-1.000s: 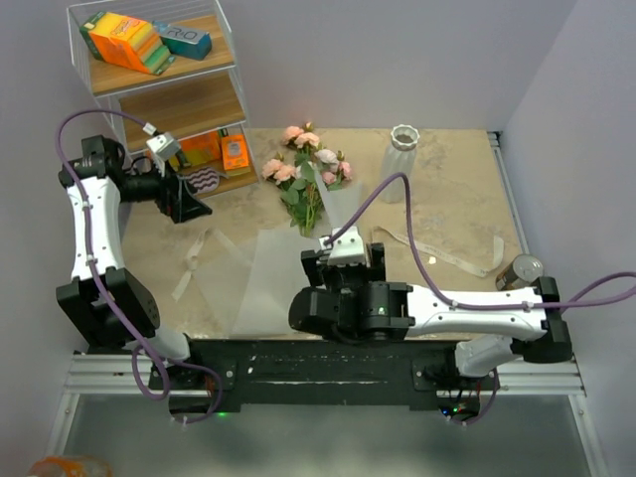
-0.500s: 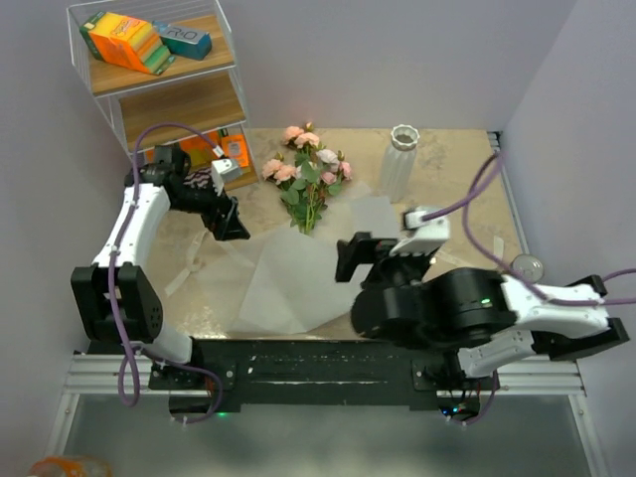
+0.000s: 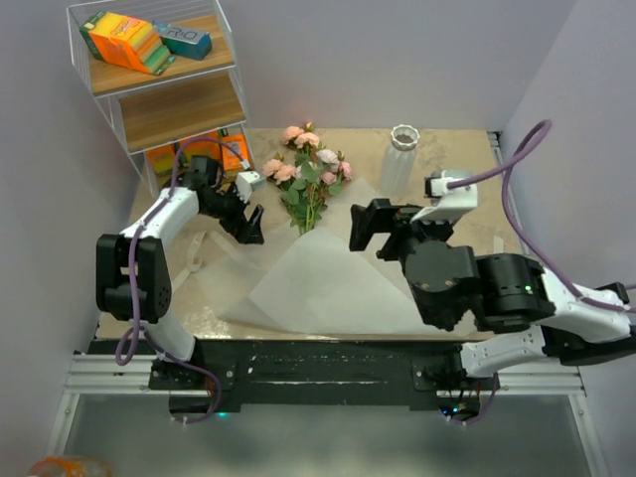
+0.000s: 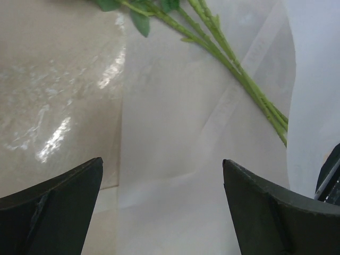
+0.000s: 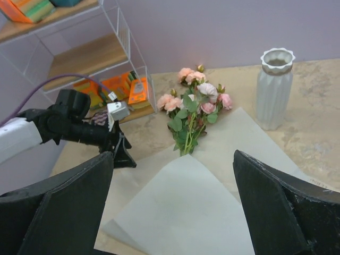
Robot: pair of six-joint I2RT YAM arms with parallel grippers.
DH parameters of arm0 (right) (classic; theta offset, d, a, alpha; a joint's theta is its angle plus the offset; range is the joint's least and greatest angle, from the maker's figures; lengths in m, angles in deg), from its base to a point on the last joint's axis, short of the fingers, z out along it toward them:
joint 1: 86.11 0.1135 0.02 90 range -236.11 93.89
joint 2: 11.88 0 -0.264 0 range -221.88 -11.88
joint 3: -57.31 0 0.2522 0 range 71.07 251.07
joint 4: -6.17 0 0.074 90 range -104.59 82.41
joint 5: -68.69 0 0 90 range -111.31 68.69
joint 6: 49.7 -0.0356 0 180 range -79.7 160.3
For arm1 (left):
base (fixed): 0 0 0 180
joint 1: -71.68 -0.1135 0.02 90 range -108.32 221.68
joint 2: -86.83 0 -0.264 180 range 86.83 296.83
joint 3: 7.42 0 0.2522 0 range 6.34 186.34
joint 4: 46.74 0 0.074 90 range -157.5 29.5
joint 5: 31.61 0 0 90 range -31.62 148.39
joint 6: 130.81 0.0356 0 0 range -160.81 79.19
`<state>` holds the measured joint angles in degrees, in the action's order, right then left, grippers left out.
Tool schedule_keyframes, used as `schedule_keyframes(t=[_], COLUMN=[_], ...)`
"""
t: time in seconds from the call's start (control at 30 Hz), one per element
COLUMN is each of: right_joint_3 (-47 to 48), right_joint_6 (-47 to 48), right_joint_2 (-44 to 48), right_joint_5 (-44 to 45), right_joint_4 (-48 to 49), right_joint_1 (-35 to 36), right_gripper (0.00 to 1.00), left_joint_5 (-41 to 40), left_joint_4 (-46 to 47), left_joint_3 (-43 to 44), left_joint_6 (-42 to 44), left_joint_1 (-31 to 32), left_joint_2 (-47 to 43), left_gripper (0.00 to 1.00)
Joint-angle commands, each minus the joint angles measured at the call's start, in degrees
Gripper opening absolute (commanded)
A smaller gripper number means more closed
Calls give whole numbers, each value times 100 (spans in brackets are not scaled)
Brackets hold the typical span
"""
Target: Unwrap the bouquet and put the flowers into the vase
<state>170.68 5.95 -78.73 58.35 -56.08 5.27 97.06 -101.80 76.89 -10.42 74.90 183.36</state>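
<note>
The bouquet is undone: the flowers (image 3: 308, 174), pink roses with green leaves, lie on the table at the back. Their stems (image 4: 239, 74) run toward me over pale wrapping paper (image 3: 318, 283), and a folded flap covers the stem ends. The white ribbed vase (image 3: 399, 159) stands upright to the right of the flowers (image 5: 194, 103). My left gripper (image 3: 253, 224) is open and empty, low over the paper (image 4: 175, 159) just left of the stems. My right gripper (image 3: 363, 229) is open and empty, raised over the paper (image 5: 186, 212), facing the flowers and the vase (image 5: 274, 87).
A wire and wood shelf rack (image 3: 169, 89) stands at the back left, with coloured boxes (image 3: 124, 40) on top and orange packs (image 3: 234, 154) on its lowest level. A cream ribbon (image 3: 194, 253) lies on the table left of the paper. Walls close in on both sides.
The right arm swung from the middle to the right and rose. The paper spread open into a wide sheet. The left gripper moved right from the shelf toward the stems.
</note>
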Motion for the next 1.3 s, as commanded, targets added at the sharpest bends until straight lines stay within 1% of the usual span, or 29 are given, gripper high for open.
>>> schedule_keyframes(t=[0.0, 0.03, 0.07, 0.1, 0.17, 0.23, 0.3, 0.33, 0.37, 0.43, 0.47, 0.53, 0.6, 0.77, 0.83, 1.03, 1.17, 1.2, 1.27], right_joint_3=[-239, -310, -372, -433, -434, -399, -407, -434, -469, -627, -697, -899, -1171, -1620, -1655, -1822, -2007, -2033, -2121], right_joint_6=[192, 139, 139, 139, 156, 209, 253, 279, 280, 271, 262, 245, 236, 244, 262, 315, 297, 288, 288], right_joint_2=[-205, -319, -390, -477, -758, -873, -900, -874, -848, -751, -733, -733, -724, -522, -478, -320, -171, -153, -118], right_joint_5=[-1297, -1617, -1898, -2458, -2744, -2972, -3113, -3245, -3316, -3544, -3780, -4001, -4239, -4512, -4512, -4617, -4609, -4608, -4582], right_joint_4=[261, 252, 278, 296, 279, 296, 410, 454, 550, 630, 709, 736, 841, 1157, 1193, 1342, 1439, 1439, 1448], right_joint_1=[-908, -1407, -1629, -1832, -2244, -2526, -2694, -2869, -2958, -3264, -3362, -3634, -3767, -3952, -3943, -3952, -3952, -3952, -3943], right_gripper=[99, 99, 99, 99, 99, 98, 98, 98, 98, 98, 97, 98, 98, 98, 97, 97, 95, 94, 93], left_joint_5=[-255, -290, -343, -378, -387, -352, -116, -10, 208, 403, 578, 676, 703, 370, 360, 483, 536, 553, 623], left_joint_4=[394, 412, 438, 447, 412, 185, -210, -369, -657, -888, -1045, -1161, -1162, -337, -256, -274, -169, -142, -133], left_joint_3=[-67, -84, -119, -146, -233, -260, -304, -322, -365, -453, -549, -594, -586, -621, -525, -234, -295, -313, -322], left_joint_6=[-209, -227, -227, -227, -122, 158, 413, 702, 844, 1169, 1240, 1390, 1356, 618, 469, 415, 564, 590, 634], left_joint_1=[459, 599, 679, 767, 1048, 1276, 1373, 1383, 1383, 1391, 1391, 1400, 1392, 1391, 1400, 1400, 1400, 1400, 1409], left_joint_2=[-3, 23, 50, 41, -20, -73, -152, -178, -222, -223, -196, -83, -55, -117, -56, 488, 569, 560, 533], left_gripper=[99, 99, 100, 99, 99, 100, 99, 99, 99, 100, 99, 99, 99, 99, 99, 99, 99, 98, 88])
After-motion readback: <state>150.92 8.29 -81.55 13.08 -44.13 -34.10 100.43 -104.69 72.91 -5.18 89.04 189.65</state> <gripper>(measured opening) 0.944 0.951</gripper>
